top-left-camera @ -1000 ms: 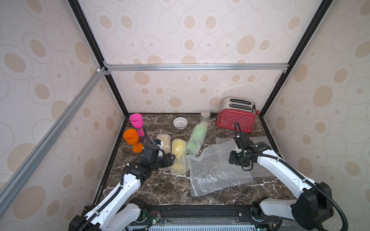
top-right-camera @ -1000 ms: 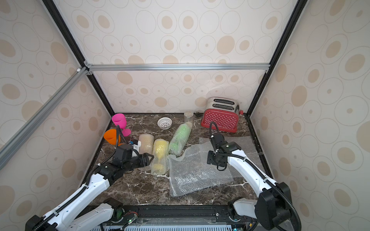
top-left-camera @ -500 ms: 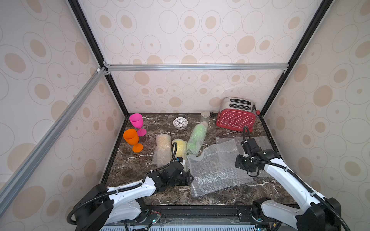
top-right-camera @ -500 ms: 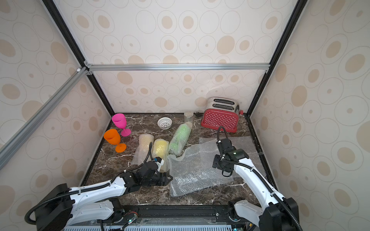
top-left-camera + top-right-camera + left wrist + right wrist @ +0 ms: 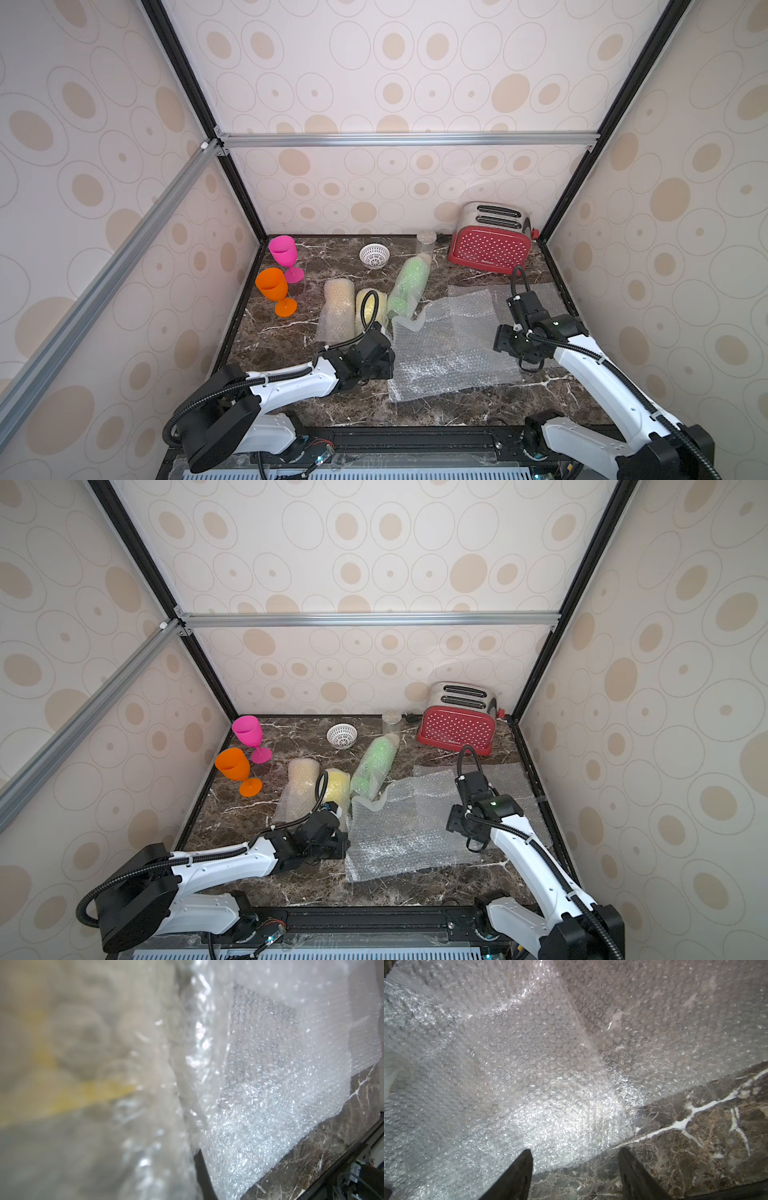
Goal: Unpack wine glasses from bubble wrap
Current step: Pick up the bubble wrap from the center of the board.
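Two goblets, pink (image 5: 283, 251) and orange (image 5: 272, 284), stand bare by desk's (image 5: 540, 399) left edge; three wrapped rolls (image 5: 409, 286) left. Left gripper (image 5: 384, 365) clenched at yellow roll (image 5: 365, 305), hold unclear; right gripper (image 5: 574, 1150) released.

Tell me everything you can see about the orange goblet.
The orange goblet is opaque, plastic-looking, with a rounded bowl, short stem and round foot. It stands upright and unwrapped on the marble table by the left wall, just in front of the pink goblet. Nothing grips it; whether the two goblets touch is unclear.
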